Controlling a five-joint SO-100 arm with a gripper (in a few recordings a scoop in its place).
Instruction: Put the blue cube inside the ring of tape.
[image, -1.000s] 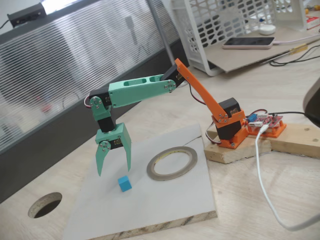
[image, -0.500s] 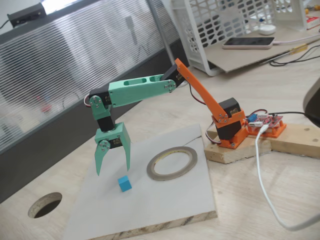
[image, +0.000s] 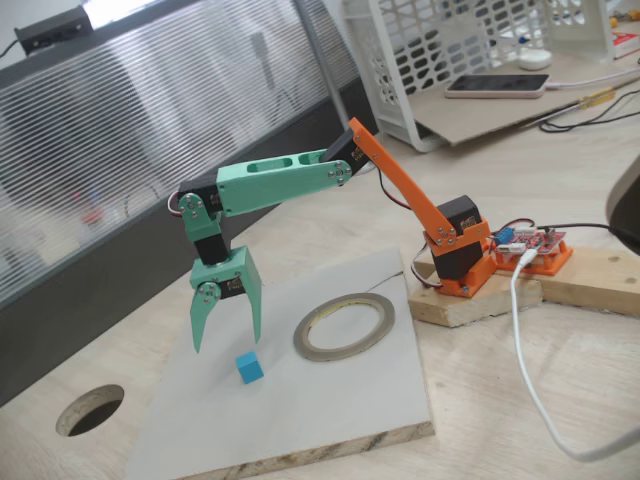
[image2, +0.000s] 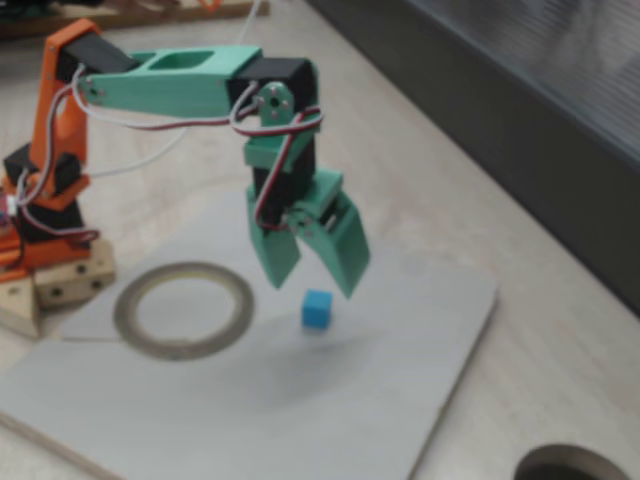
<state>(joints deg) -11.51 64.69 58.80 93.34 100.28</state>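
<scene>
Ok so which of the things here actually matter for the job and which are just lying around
For the job:
blue cube
ring of tape
gripper, open above the cube
white board they sit on

Just lying about:
phone
white basket
white cable
round hole in the table

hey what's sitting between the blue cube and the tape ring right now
Nothing: between the blue cube and the ring of tape only bare white board shows, in both fixed views.
</scene>
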